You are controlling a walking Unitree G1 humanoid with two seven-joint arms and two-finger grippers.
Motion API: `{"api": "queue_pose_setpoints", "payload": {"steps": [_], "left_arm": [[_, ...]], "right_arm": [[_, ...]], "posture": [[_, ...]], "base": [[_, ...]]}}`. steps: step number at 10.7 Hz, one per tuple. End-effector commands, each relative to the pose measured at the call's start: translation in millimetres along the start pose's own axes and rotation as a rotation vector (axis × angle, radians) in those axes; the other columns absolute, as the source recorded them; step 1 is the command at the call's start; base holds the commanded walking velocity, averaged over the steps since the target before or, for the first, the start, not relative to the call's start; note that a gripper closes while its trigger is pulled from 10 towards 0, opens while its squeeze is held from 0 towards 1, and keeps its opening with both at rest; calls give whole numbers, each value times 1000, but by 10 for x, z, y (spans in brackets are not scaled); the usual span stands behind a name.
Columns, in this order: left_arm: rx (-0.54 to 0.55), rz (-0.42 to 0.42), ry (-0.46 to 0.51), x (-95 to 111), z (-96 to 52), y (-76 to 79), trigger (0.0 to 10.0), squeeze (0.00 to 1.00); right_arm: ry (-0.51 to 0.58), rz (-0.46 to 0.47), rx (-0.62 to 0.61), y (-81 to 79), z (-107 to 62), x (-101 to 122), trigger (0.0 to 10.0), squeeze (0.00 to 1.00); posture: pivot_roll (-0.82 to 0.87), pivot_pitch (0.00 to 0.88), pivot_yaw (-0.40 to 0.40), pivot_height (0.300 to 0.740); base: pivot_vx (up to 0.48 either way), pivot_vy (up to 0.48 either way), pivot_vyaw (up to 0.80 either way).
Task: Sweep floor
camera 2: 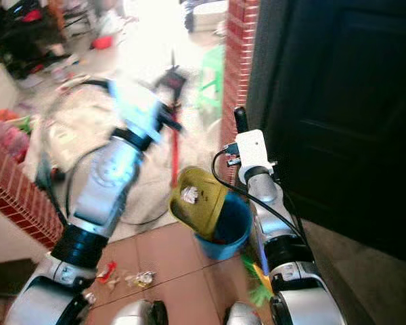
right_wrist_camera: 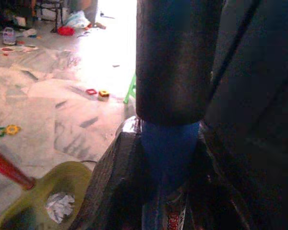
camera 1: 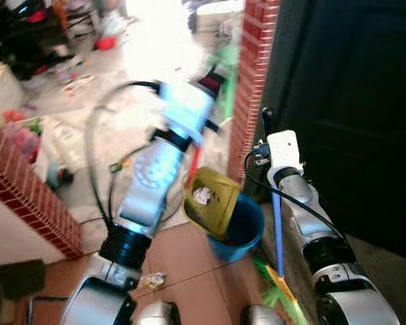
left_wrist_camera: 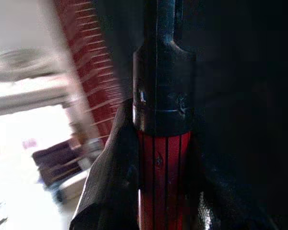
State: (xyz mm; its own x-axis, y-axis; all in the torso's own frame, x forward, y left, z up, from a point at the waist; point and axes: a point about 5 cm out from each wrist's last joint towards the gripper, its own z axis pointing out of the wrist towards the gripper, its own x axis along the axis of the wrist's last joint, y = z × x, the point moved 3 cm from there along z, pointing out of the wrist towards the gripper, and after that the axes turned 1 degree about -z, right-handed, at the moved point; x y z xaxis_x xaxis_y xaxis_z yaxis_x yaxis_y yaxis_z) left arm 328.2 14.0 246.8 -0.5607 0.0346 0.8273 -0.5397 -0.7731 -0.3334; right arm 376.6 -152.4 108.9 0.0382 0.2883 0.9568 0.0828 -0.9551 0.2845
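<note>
1. The left pincer (left_wrist_camera: 158, 158) is closed around the red handle (left_wrist_camera: 162, 182) of the yellow-green dustpan (camera 1: 213, 201), and the pan is tilted above the blue bucket (camera 1: 242, 230). A crumpled white paper (camera 1: 202, 196) lies inside the pan, so I judge that the emptying step is in hand and not finished
2. The right pincer (right_wrist_camera: 169, 158) is closed around the blue handle (right_wrist_camera: 169, 153) of the broom (camera 1: 277, 233), just under its black end cap. The broom stands nearly upright at about 3 o'clock from the bucket, and its green bristles (camera 1: 279, 292) touch the floor near the robot's feet
3. Some sweeping seems to be done, because rubbish is already in the pan. But much is left: small wrappers (camera 2: 125, 274) lie on the brown tiles (camera 1: 189, 264) at about 8 o'clock from the bucket, and farther away, at about 11 o'clock, the grey floor (right_wrist_camera: 48, 96) carries scattered coloured toy pieces (right_wrist_camera: 98, 92) and papers
4. The room is untidy and very bright at 12 o'clock, where light comes in. A red brick pillar (camera 1: 252, 74) stands behind the bucket with a dark door (camera 1: 352, 108) at its right, a low brick wall (camera 1: 27, 189) runs at 9 o'clock, and a green stool (camera 2: 210, 81) stands near the pillar
</note>
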Motion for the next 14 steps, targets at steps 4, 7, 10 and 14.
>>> {"api": "queue_pose_setpoints", "payload": {"steps": [4, 7, 10, 14], "left_arm": [[-364, 175, 75, 267, 31, 376, 10000, 0], [-308, 125, 84, 329, 52, 279, 10000, 0], [-56, 30, 92, 381, 115, -128, 10000, 0], [540, 3, 282, 1033, 27, -1375, 10000, 0]], "right_arm": [[51, -9, 11, -17, 36, 137, 10000, 0], [48, -11, 12, -20, 31, 118, 10000, 0], [51, -11, 13, -12, 37, 125, 10000, 0], [36, -18, 34, -26, 49, 107, 10000, 0]], "posture": [[-93, 40, 77, 740], [-91, 39, 76, 740], [-93, 38, 71, 740], [-87, 26, 59, 740]], "base": [[0, 0, 0], [0, 0, 0], [0, 0, 0], [0, 0, 0]]}}
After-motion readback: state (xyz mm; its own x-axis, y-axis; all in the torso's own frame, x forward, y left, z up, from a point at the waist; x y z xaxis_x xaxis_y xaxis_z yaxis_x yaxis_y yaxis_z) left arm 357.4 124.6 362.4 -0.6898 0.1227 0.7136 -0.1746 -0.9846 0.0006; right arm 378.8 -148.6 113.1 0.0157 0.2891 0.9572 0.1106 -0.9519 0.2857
